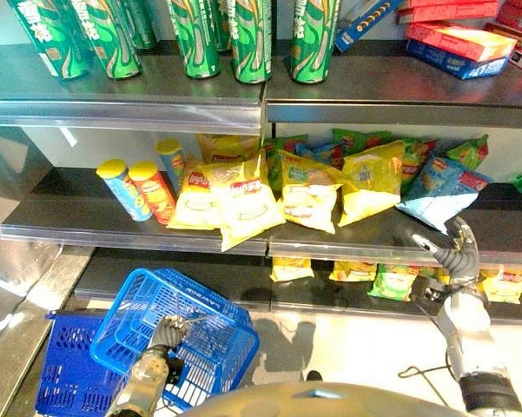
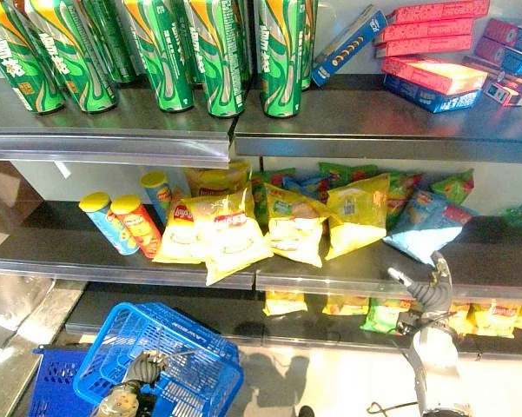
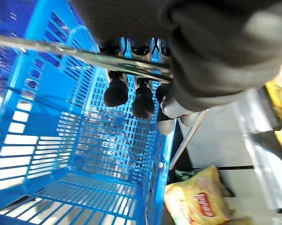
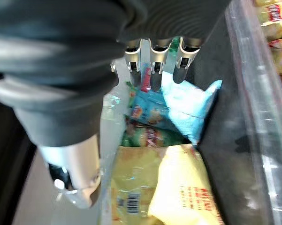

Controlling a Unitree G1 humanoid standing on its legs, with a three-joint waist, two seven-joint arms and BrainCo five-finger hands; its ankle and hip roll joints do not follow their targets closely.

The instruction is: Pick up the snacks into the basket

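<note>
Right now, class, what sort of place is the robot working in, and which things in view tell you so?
Most likely a shop or a mock-up of one: tiered metal shelves stocked with chip bags, rows of green cans above, and a blue shopping basket held by the left hand.

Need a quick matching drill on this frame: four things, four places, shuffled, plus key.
Things:
1. green cans
2. red boxes
3. yellow-lid tubes
4. blue basket

Places:
A. middle shelf, left
B. held by the left hand, near the floor
C. top shelf, left
D. top shelf, right

Pairs: 1-C, 2-D, 3-A, 4-B
</note>
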